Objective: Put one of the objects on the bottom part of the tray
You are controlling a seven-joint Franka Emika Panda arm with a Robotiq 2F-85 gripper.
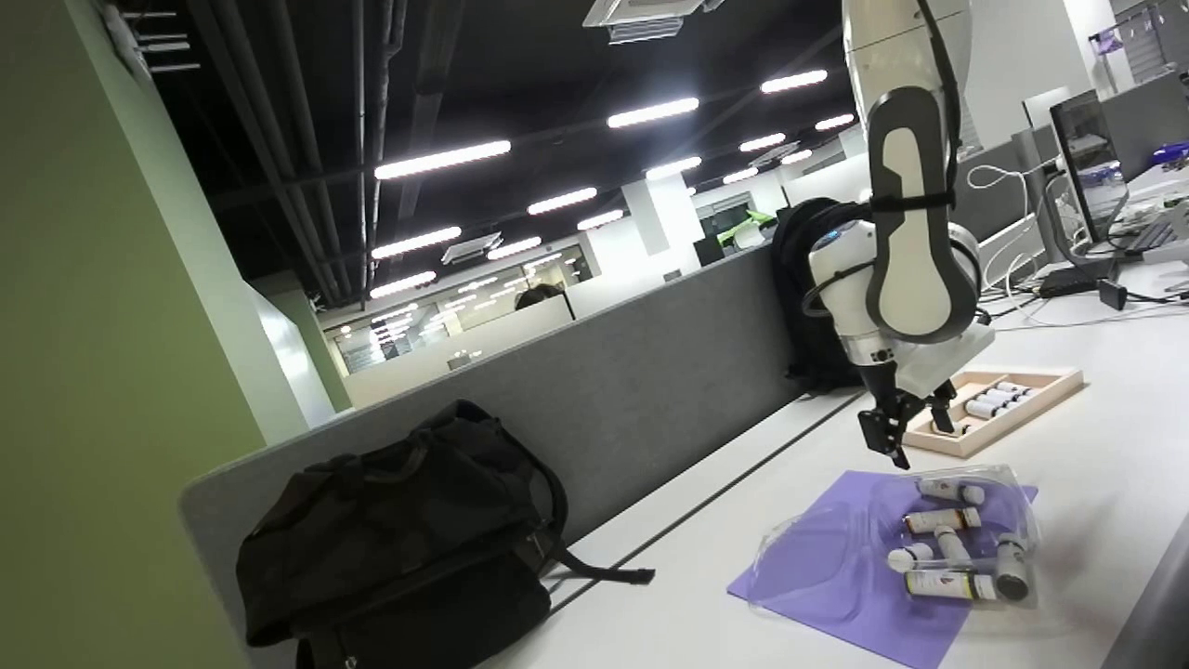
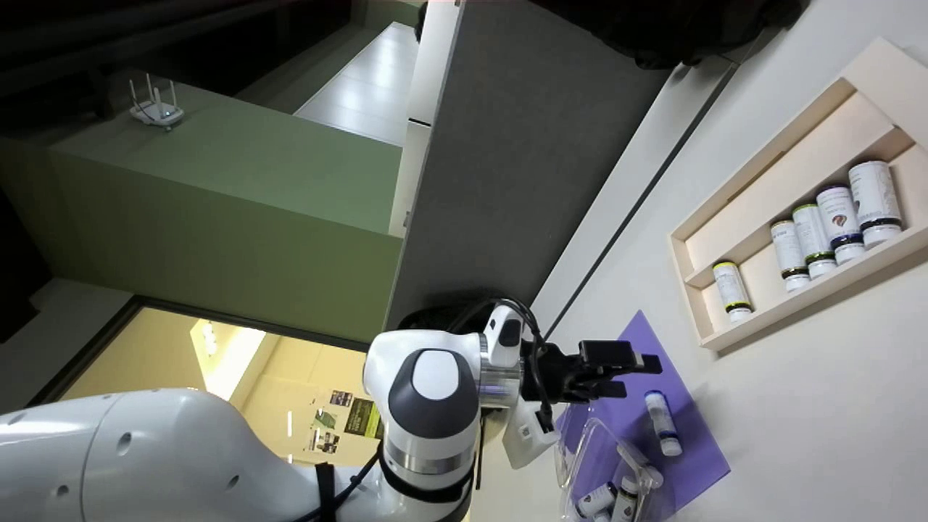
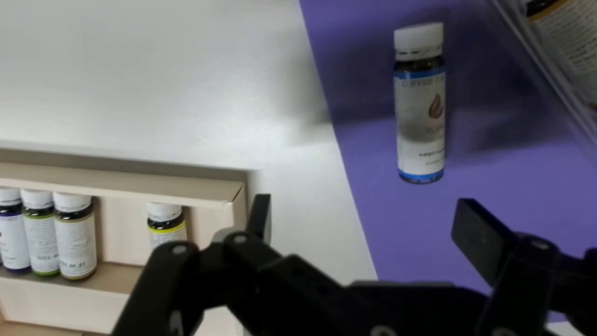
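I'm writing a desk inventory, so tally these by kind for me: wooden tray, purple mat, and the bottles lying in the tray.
Tray: 1
Mat: 1
Bottles in the tray: 5
Total: 7

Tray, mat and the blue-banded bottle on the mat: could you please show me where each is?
Tray (image 2: 790, 174), in an exterior view: bare floor of a compartment.
Mat (image 3: 508, 177), in the wrist view: bare purple surface.
Blue-banded bottle (image 3: 421, 133), in the wrist view: white label.
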